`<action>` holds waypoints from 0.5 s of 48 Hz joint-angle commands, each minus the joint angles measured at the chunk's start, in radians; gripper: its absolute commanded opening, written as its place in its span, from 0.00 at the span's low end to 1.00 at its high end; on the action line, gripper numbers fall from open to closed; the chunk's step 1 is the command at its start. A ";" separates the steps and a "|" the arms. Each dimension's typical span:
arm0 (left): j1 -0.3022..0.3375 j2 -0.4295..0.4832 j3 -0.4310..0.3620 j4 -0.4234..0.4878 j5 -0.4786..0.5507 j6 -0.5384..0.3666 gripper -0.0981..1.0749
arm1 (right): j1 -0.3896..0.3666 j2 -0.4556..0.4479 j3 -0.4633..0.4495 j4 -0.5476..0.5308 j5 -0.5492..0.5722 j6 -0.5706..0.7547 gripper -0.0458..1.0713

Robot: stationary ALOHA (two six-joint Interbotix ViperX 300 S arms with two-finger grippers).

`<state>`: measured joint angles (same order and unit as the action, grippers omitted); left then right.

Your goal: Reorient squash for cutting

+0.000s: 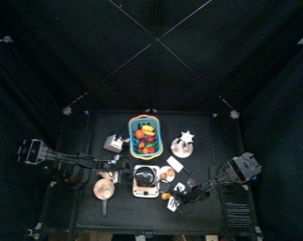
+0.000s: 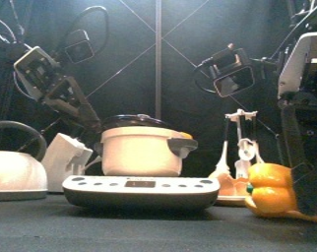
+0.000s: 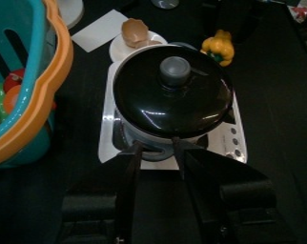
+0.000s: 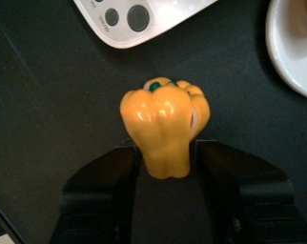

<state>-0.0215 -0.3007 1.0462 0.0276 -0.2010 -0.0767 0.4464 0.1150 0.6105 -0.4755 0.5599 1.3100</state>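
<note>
One yellow squash (image 4: 165, 126) is lying on the black desk (image 4: 54, 86) beside the cooker (image 2: 135, 162). The right tool (image 4: 167, 170) is squeezing it from both sides. Turning is probably just starting. The left tool (image 3: 179, 164), jaws nearly together, is hanging over the cooker.

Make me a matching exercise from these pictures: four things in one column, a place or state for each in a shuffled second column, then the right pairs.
Things:
1. yellow squash
2. black pot lid
3. basket
4. white kettle

Places or states:
A. teal with an orange rim, beside the cooker
B. between the jaws of the right end effector
C. far left of the front view
D. on the cooker, below the left end effector

Pairs: 1-B, 2-D, 3-A, 4-C
</note>
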 commanded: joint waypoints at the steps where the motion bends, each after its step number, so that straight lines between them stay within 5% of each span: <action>1: 0.005 -0.006 -0.012 -0.002 -0.009 -0.003 0.72 | 0.026 -0.037 -0.040 -0.057 0.067 -0.003 0.68; 11: 0.005 -0.006 -0.011 -0.002 -0.009 -0.003 0.72 | 0.095 -0.025 -0.061 -0.173 0.175 0.000 0.67; 24: 0.008 -0.006 -0.009 -0.002 -0.009 -0.006 0.72 | 0.146 0.031 -0.120 -0.196 0.250 -0.009 0.67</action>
<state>-0.0184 -0.2991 1.0477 0.0276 -0.2010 -0.0813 0.5814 0.1473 0.5308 -0.6611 0.7808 1.3070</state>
